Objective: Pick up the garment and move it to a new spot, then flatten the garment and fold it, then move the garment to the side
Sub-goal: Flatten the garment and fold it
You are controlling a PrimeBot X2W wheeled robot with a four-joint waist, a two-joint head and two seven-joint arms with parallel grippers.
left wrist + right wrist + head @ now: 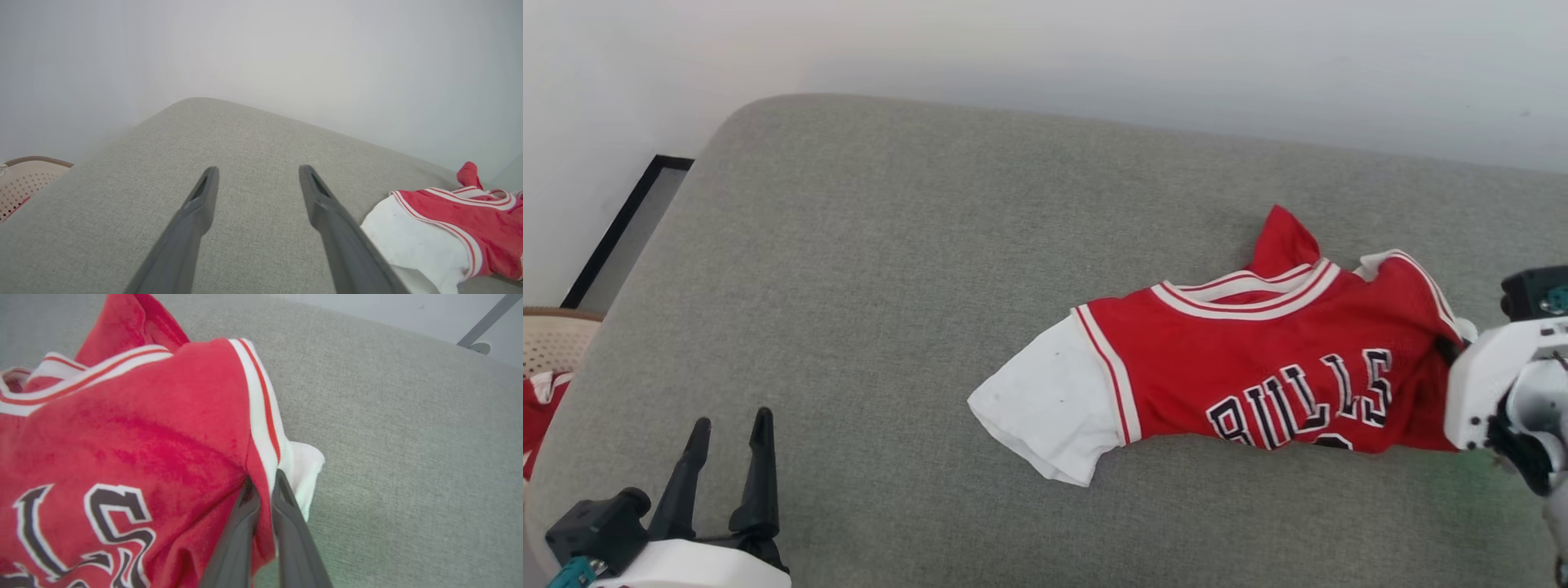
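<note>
**Supervisor:** Where was the garment (1258, 367) at that point?

**Operator:** On the grey cushion (890, 245), toward its right edge, roughly midway between the far and near edges. It lay lettering up and rumpled. The lower part was tucked under, and one white sleeve (1045, 408) spread toward the cushion's middle.

**Supervisor:** And your hold on it?

**Operator:** I had the right jaws almost closed, pinching a fold of red cloth just beside the striped armhole trim (261, 396). I judged that seam thicker than the rest, so less likely to slip on the carry to a new spot.

**Supervisor:** The other arm?

**Operator:** The left jaws stood wide apart with nothing in them, over the near left corner and well apart from the garment. I wanted them out of the carry's path and free for the flattening.

**Supervisor:** Anything in the way?

**Operator:** A beige perforated basket (547, 343) sat off the left edge with something red inside, and the wall (1094, 49) ran behind the far edge. My worry was the loose sleeve dragging and bunching.
</note>
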